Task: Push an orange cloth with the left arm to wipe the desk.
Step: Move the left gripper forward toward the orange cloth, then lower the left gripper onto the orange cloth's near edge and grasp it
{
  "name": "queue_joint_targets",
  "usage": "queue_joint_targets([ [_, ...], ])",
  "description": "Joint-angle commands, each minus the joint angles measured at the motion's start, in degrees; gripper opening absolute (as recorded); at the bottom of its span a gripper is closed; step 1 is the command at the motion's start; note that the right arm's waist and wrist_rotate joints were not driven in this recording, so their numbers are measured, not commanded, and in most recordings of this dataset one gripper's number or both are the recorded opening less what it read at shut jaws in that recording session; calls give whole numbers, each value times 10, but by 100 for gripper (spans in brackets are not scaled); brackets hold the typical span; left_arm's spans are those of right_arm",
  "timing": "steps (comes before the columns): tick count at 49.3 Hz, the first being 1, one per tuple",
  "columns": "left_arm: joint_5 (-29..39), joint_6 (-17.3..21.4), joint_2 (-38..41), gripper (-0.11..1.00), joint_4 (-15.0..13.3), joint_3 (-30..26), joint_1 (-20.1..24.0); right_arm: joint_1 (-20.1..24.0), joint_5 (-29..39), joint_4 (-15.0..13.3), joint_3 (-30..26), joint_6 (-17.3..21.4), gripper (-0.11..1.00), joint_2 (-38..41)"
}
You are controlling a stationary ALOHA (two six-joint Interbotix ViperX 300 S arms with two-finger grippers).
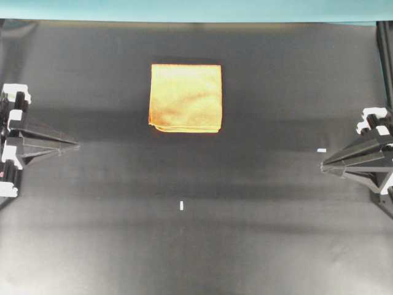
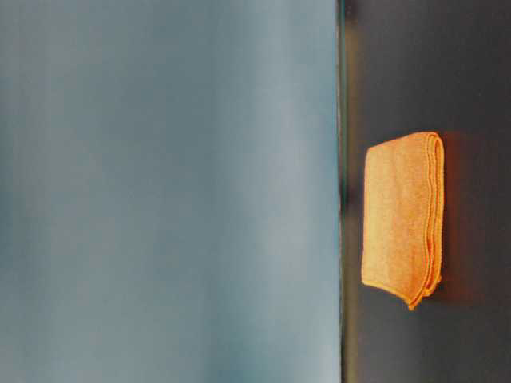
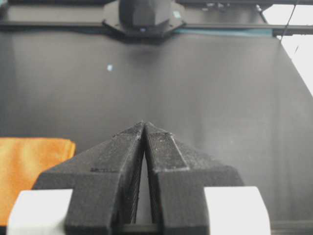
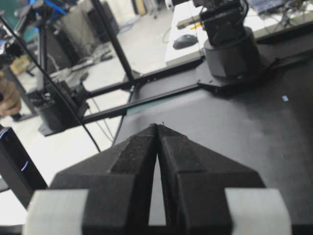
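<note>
— Orange-yellow, square, folded microfibre: that is the orange cloth (image 1: 185, 98), lying flat on the wide matte black desk (image 1: 184, 246). Where exactly does it sit?

— Toward the far side in the overhead view, a little left of the middle, near the teal strip (image 1: 184, 9) that runs along the far edge. Its folded layers show along the near edge and at the near left corner.

— And the arms?

— The pointed black left gripper (image 1: 75, 145) with white finger parts is at the left edge of the overhead view, tip aimed inward, well apart from the cloth and nearer the camera than it. Its fingers are pressed together to a point with nothing between them; the left wrist view shows only a thin seam.

— Does that wrist view catch the cloth?

— Yes, an orange corner at the lower left (image 3: 29, 171), off to the side of the closed tip.

— The other arm?

— The matching black right gripper (image 1: 323, 165) is at the right edge, also pointing inward, fingers pressed together, holding nothing.

— Anything else on the surface?

— Two tiny white tape marks: one near the right gripper's tip (image 1: 321, 150), one near the middle of the desk (image 1: 182, 205).
</note>
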Motion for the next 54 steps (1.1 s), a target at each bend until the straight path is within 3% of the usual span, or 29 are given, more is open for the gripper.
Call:
queue_joint_targets([
  [1, -4, -13, 43, 6, 21, -4, 5, 0, -4, -1, -5, 0, 3, 8],
  [15, -54, -19, 254, 0, 22, -63, 38, 0, 32, 0, 4, -1, 0, 39],
  [37, -127, -18, 482, 3, 22, -207, 168, 1, 62, 0, 20, -1, 0, 33],
  [41, -134, -23, 517, 18, 22, -230, 188, 1, 62, 0, 21, -1, 0, 30],
  [50, -129, -25, 603, 72, 22, -287, 209, 1, 62, 0, 23, 0, 0, 26],
  [54, -126, -25, 640, 87, 22, -310, 216, 1, 62, 0, 24, 0, 0, 26],
])
